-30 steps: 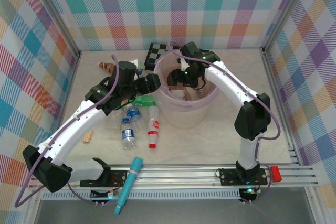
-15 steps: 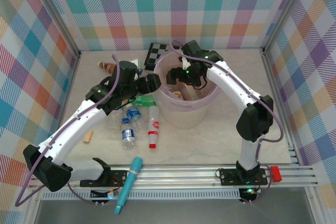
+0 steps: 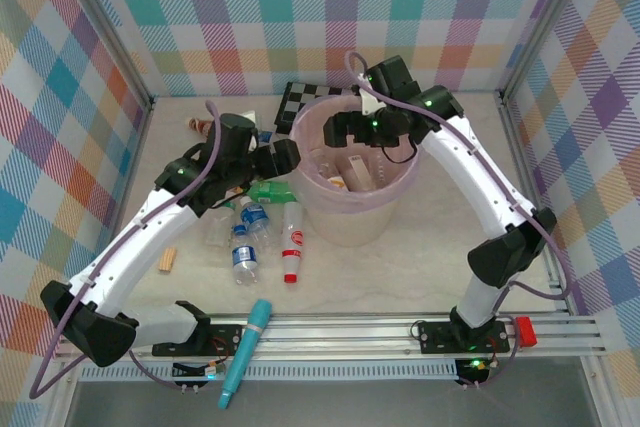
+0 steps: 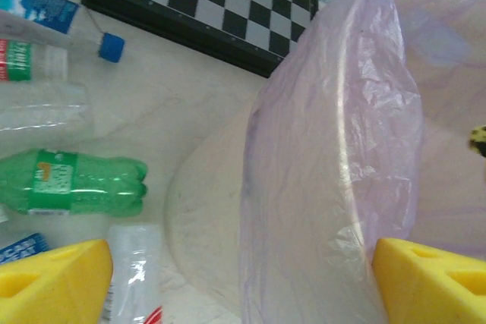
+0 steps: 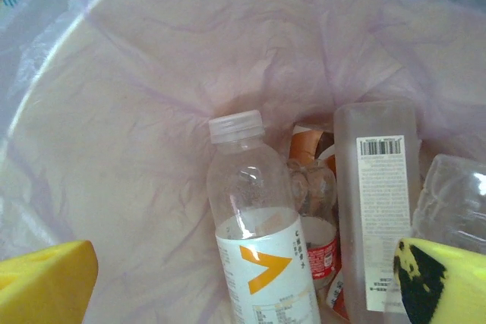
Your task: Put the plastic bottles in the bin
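Several bottles [image 5: 262,256] already lie inside the bin [image 3: 355,217], mid-tabletop [image 3: 420,267]. Over it hang the right fingers [image 5: 45,282], spread wide, nothing between them. More bottles litter the tabletop at the bin's nine o'clock, a green bottle [image 3: 272,190] among them. The left fingers [image 4: 53,275] hover there by the rim, spread and empty.

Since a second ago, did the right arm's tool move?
Yes. The right tool has shifted from the middle of the bin toward its far rim, nearer the checkerboard.
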Action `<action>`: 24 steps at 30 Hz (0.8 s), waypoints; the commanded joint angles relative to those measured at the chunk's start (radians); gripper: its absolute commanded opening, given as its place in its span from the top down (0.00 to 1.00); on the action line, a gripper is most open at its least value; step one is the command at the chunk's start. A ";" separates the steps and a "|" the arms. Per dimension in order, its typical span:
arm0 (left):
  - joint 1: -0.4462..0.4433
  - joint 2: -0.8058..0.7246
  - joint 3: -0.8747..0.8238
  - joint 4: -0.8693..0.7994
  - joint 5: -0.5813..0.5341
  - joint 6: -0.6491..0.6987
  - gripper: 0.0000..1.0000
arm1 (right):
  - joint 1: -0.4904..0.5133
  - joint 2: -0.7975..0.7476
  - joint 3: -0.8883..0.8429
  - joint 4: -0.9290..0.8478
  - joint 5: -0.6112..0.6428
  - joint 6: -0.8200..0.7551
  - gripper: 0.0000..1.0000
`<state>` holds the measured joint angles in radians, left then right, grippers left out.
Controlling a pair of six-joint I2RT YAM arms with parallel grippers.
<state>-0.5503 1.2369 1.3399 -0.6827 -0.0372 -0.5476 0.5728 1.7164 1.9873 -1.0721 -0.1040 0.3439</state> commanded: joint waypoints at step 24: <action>0.205 -0.128 -0.114 -0.139 0.109 0.053 0.01 | -0.031 -0.125 -0.077 0.083 -0.093 -0.041 0.01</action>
<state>-0.3309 1.1011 1.1522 -0.7906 0.0463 -0.5068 0.5488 1.5929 1.9205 -1.0054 -0.1772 0.3054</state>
